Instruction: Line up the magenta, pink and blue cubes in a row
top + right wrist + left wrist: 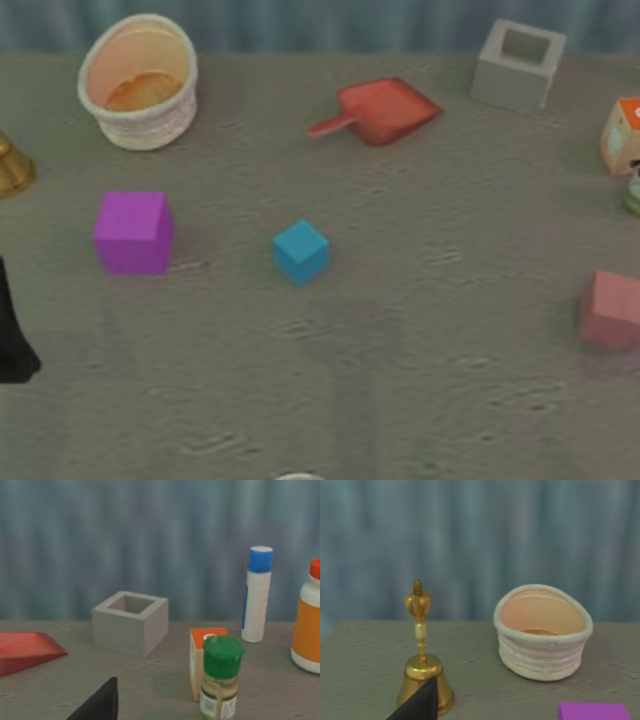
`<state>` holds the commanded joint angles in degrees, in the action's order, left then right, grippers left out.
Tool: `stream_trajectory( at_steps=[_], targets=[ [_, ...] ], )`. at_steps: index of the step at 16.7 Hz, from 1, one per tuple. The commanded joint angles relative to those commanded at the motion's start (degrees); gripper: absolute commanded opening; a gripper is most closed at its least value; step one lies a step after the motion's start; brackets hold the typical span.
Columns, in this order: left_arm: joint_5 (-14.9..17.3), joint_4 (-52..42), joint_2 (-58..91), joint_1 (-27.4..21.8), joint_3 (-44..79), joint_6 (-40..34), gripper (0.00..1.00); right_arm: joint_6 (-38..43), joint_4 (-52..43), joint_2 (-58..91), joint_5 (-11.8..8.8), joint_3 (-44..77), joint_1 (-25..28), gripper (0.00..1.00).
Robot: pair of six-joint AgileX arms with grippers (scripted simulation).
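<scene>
The magenta cube [133, 231] is seen at the counter [400, 380] left, the blue cube [300, 251] near centre, the pink cube [610, 310] far right. The left end effector [14, 340] sits at the left edge; its state cannot be told.

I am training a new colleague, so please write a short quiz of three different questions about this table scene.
1. True or false: the blue cube touches the magenta cube.
2. Which cube lies nearest the table's right edge in the top view? A) magenta B) blue C) pink
3. Fill in: the red scoop lies between the woven basket and the grey ____ frame.

Key: 1 false, they stand apart. 2 C, the pink cube. 3 hollow.
</scene>
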<state>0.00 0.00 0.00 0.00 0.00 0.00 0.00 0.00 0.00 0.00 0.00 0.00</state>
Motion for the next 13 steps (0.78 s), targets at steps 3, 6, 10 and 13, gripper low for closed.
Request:
stream_trajectory(
  at_steps=[3, 6, 10, 13],
  targets=[
    [0.0, -0.3, 0.5, -0.1, 0.6, 0.1, 1.0, 0.0, 0.0, 0.0, 0.0, 0.0, 0.0, 1.0],
    [0.0, -3.6, 5.4, -1.2, 5.5, 0.7, 1.0, 0.0, 0.0, 0.0, 0.0, 0.0, 0.0, 1.0],
    [0.5, -13.0, 19.3, -4.7, 18.5, 2.8, 1.0, 0.0, 0.0, 0.0, 0.0, 0.0, 0.0, 1.0],
    [1.1, -22.5, 33.9, -8.5, 31.4, 5.0, 1.0, 0.0, 0.0, 0.0, 0.0, 0.0, 0.0, 1.0]
  ],
)
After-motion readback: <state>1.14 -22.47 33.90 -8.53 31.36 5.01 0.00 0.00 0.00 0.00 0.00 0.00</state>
